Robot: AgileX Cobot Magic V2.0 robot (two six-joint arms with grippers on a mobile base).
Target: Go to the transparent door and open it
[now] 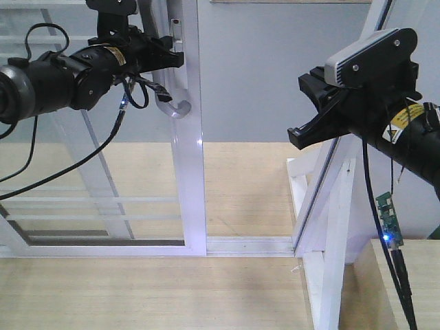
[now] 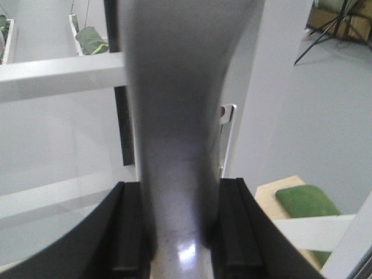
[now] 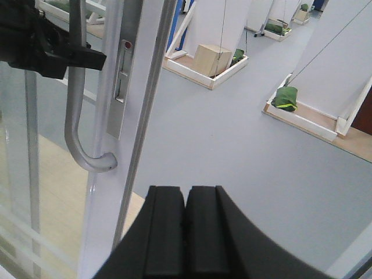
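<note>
The transparent door (image 1: pixel 117 172) is a glass panel in a white frame with thin white bars, at left in the front view. Its curved silver-grey pull handle (image 1: pixel 173 103) hangs on the frame's right stile beside a lock plate (image 1: pixel 176 31). My left gripper (image 1: pixel 168 58) is shut on the handle, which fills the gap between its black fingers (image 2: pixel 125 232) in the left wrist view (image 2: pixel 177 174). My right gripper (image 1: pixel 299 134) is shut and empty, right of the door opening. The right wrist view shows the handle (image 3: pixel 75 116), the lock plate (image 3: pixel 119 87) and the shut right fingers (image 3: pixel 165 232).
A slanted white frame post (image 1: pixel 330 199) stands under the right arm. A white floor track (image 1: pixel 247 244) runs between the door and the post. Wooden flooring lies in front and beyond. A box (image 3: pixel 212 58) and green bags (image 3: pixel 286 97) sit in distant trays.
</note>
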